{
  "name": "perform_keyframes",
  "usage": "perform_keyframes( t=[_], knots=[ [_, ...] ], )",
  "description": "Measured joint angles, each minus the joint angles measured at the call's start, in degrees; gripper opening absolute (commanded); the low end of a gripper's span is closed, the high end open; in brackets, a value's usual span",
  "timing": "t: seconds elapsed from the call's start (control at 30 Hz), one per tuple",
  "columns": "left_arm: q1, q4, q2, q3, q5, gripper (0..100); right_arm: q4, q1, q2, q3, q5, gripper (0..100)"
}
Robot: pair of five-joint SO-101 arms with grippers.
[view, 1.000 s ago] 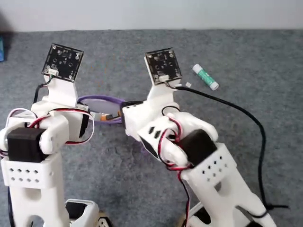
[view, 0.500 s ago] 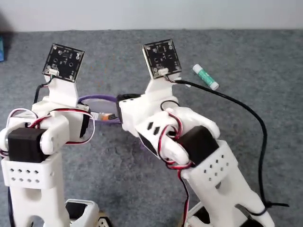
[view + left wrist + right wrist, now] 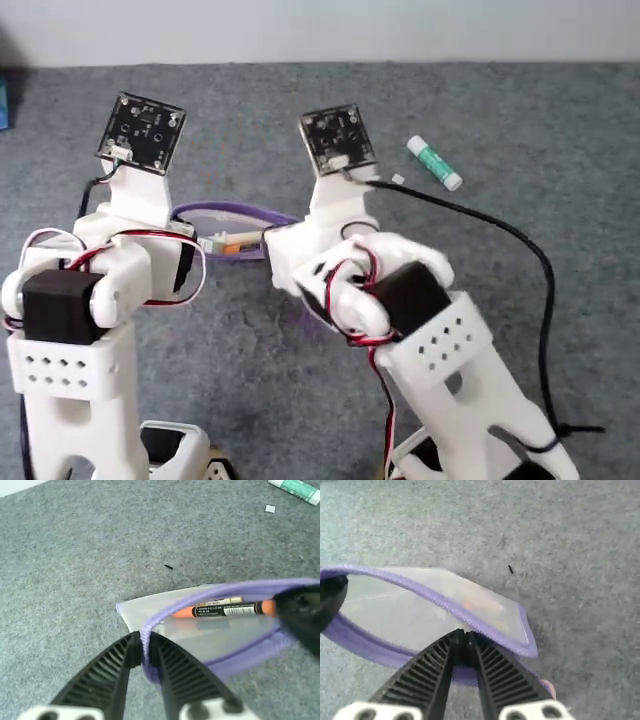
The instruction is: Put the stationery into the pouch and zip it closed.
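Clamps left hand point(image 3: 144, 641) on purple pouch point(image 3: 200, 632) rim, mid-surface; has clenched right hand point(image 3: 464, 636) at open mouth, by orange pen point(image 3: 225, 610); awaits glue stick point(image 3: 433, 163) toward far right corner

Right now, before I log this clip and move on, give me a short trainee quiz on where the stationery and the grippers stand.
1. True or false: the glue stick is already inside the pouch.
2. What lies inside the pouch? A) an orange pen B) a pair of scissors C) a ruler
3. Fill in the blank: the left gripper is shut on the pouch's purple ____, and the right gripper is shut at the pouch's mouth.

Key: 1 false, the glue stick lies on the carpet apart from the pouch; 2 A; 3 rim.
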Motion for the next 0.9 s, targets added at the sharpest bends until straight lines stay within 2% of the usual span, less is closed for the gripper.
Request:
perform_keyframes(
  t=[0.27,0.5,0.63,0.9],
  knots=[
    [-0.09,0.00,0.09,0.00,0.00,1,0.88,5.71,-1.14,-16.97,0.09,0.8],
    [-0.09,0.00,0.09,0.00,0.00,1,0.88,18.11,2.73,-16.53,4.22,0.8],
    [-0.09,0.00,0.09,0.00,0.00,1,0.88,24.00,9.85,-15.30,9.76,0.8],
    [-0.09,0.00,0.09,0.00,0.00,1,-1.93,33.76,27.87,-15.30,26.90,0.8]
  ],
)
